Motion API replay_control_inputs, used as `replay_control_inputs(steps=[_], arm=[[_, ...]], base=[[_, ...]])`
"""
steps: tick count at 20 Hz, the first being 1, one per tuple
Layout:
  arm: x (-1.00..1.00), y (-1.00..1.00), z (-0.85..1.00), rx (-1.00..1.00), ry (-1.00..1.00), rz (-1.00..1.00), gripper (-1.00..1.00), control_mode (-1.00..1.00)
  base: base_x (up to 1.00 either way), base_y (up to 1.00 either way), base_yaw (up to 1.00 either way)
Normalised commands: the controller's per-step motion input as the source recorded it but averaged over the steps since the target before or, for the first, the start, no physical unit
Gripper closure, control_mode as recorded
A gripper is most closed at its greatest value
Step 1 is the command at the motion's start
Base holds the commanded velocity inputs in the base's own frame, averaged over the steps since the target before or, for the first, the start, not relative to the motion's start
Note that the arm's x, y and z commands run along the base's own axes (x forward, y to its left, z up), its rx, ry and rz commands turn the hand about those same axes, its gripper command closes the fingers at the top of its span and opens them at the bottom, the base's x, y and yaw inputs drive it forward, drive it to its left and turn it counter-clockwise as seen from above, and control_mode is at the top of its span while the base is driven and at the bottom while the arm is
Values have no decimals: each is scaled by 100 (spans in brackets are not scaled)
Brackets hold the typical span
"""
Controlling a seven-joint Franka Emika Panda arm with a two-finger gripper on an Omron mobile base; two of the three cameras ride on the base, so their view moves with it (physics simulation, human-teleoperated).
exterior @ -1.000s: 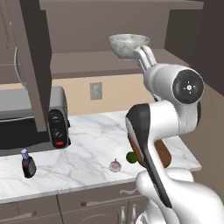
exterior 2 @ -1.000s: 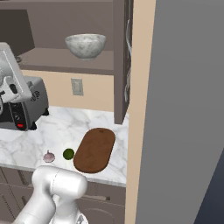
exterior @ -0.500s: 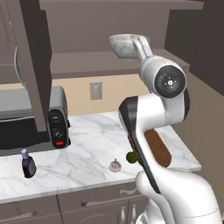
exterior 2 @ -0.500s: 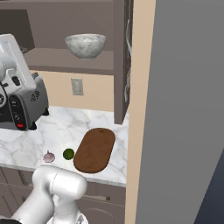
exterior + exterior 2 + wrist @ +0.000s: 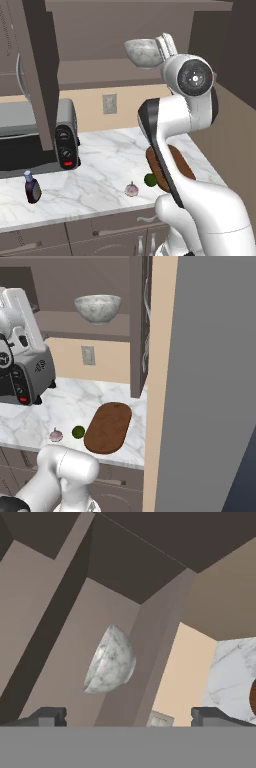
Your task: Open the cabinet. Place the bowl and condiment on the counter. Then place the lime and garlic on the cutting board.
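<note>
- Step in hand, as judged: the cabinet [image 5: 37, 75] stands with its doors open, and the condiment [image 5: 32, 187] is down on the counter [image 5: 100, 165], in front of the toaster oven [image 5: 35, 140]. The bowl [image 5: 98, 308] is on the cabinet shelf, so fetching it appears to be the current step.
- Gripper [image 5: 127, 714]: jaws spread wide, nothing between them. The hand view, rolled to one side, looks at the bowl, which is ahead of the fingertips and not touched.
- Next move calls for: carrying the hand forward to the bowl's rim and setting one finger inside and one outside before closing — the bowl is too broad to take across its width.
- Lime [image 5: 78, 431] and garlic [image 5: 56, 434]: side by side on the counter near its front edge, just beside the cutting board [image 5: 108, 426] and not on it.
- Count: one bowl, one condiment bottle, one lime, one garlic bulb, one cutting board, one toaster oven, one wall outlet [image 5: 88, 355].
</note>
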Motion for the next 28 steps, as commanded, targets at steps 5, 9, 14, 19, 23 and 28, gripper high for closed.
replay_control_inputs(steps=[5, 9, 14, 19, 23, 28], arm=[[31, -3, -8, 0, -2, -7, -100, -100], [37, 0, 0, 0, -6, -10, -100, -100], [37, 0, 0, 4, -1, -7, -100, -100], [28, -2, 2, 18, 0, -1, -100, -100], [16, -5, 2, 21, 0, 0, -100, -100], [16, 0, 0, 5, -2, -1, -100, -100]], base=[[0, 0, 0], [0, 0, 0], [0, 0, 0], [0, 0, 0], [0, 0, 0], [0, 0, 0]])
